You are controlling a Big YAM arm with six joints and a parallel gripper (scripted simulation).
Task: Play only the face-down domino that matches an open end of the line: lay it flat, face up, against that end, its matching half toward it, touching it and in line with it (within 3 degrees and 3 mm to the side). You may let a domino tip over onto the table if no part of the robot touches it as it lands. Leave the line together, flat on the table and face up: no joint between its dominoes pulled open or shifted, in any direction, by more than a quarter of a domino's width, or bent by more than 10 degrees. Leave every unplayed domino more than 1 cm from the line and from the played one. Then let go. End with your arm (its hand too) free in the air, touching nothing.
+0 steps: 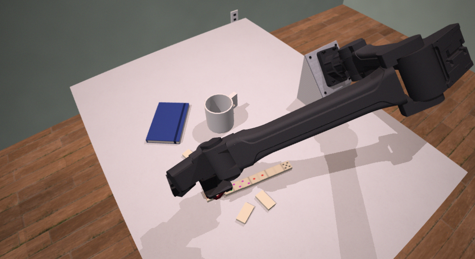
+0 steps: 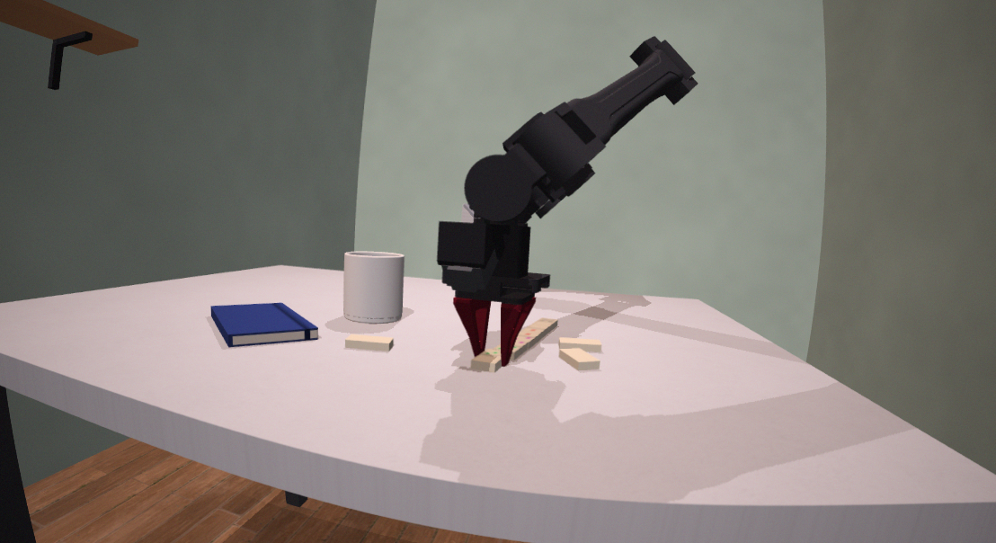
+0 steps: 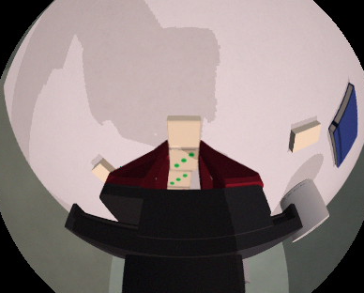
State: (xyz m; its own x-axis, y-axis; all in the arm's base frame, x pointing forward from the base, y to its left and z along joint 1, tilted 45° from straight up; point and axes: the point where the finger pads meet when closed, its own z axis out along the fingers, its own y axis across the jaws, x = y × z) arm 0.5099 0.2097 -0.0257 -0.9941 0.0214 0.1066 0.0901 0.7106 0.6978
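My gripper (image 2: pixel 492 359) (image 3: pixel 183 146) is shut on a face-up domino (image 2: pixel 481 363) (image 3: pixel 184 133), gripping its long sides. Its blank half points away from the line, and its green-three half faces the line's green-three end. The line (image 1: pixel 275 171) (image 2: pixel 539 329) (image 3: pixel 179 178) runs to a black five at its far end. In the wrist view the line's end appears slightly left of the held domino. The domino is low; I cannot tell whether it touches the table or the line. Face-down dominoes (image 1: pixel 265 200) (image 1: pixel 245 213) (image 1: pixel 187 154) (image 2: pixel 369 342) (image 3: pixel 307 136) lie apart from the line.
A grey mug (image 1: pixel 219 115) (image 2: pixel 373 289) (image 3: pixel 306 208) and a blue notebook (image 1: pixel 167 122) (image 2: pixel 257 322) (image 3: pixel 345 129) stand on the side of the single face-down domino. The other two face-down dominoes lie on the line's opposite side. My arm crosses above the line.
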